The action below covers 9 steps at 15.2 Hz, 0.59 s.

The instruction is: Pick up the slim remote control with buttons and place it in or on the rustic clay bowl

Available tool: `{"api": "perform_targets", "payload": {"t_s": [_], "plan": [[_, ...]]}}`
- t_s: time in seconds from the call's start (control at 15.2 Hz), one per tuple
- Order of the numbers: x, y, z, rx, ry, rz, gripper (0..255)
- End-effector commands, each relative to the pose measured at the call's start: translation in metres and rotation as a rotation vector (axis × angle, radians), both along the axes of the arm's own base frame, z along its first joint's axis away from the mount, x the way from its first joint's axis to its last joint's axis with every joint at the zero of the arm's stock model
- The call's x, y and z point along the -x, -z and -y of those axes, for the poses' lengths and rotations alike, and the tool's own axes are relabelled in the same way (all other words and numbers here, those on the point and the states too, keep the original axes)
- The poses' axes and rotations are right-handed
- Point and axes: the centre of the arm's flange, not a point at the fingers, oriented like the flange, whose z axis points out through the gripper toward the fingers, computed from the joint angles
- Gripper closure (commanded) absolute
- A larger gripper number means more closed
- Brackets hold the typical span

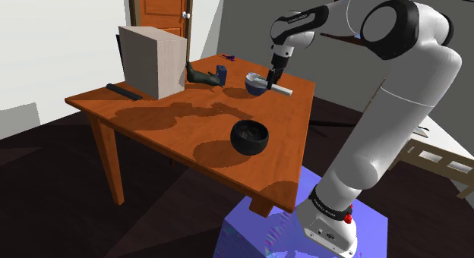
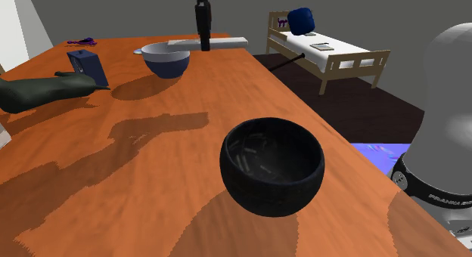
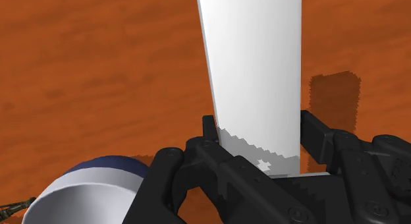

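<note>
While several things share the orange wooden bench (image 1: 152, 116), most of them sit away from the end effector (image 1: 276, 76). A pale box (image 1: 156, 59) stands towards the shoulder view's left, with a dark flat bar (image 1: 123, 91) at the bench edge beside it. A dark green glove-like shape (image 2: 38, 91) lies next to a small blue box (image 2: 87, 66), and a small purple thing (image 2: 79, 42) lies near the far edge. Beyond the bench stand an orange door (image 1: 159, 10) and, in the second exterior view, a white bed (image 2: 352, 55) carrying a blue object (image 2: 302, 20).

Nearest the stand, well apart from the rest, the black bowl (image 2: 272, 166) sits upright, its dark inside marked with pale flecks. A blue bowl (image 2: 166, 60) with a pale inside stands upright further along the bench, just beside the end effector, and is the closest thing to what it grips.

The remote (image 3: 253, 71), drawn as a plain pale grey slim slab, is clasped between the two black fingers (image 3: 319, 134), which press on its long sides near its middle. One end of it runs out over bare bench, with the blue bowl off to one side of the end effector. In the second exterior view the remote lies level, one end overlapping the blue bowl's rim in the picture. Whether it touches that bowl or the bench I cannot tell. It is well apart from the black bowl
</note>
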Motion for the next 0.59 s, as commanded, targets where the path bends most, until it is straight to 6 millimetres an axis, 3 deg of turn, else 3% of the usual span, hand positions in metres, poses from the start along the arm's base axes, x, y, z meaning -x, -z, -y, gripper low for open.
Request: {"api": "perform_targets", "payload": {"t_s": [0.0,0.4,0.53], "plan": [[0.001,-0.01,-0.001,0.0,0.0,0.0,255],[0.001,-0.04,-0.001,0.0,0.0,0.0,255],[0.009,-0.04,-0.026,0.0,0.0,0.0,255]]}}
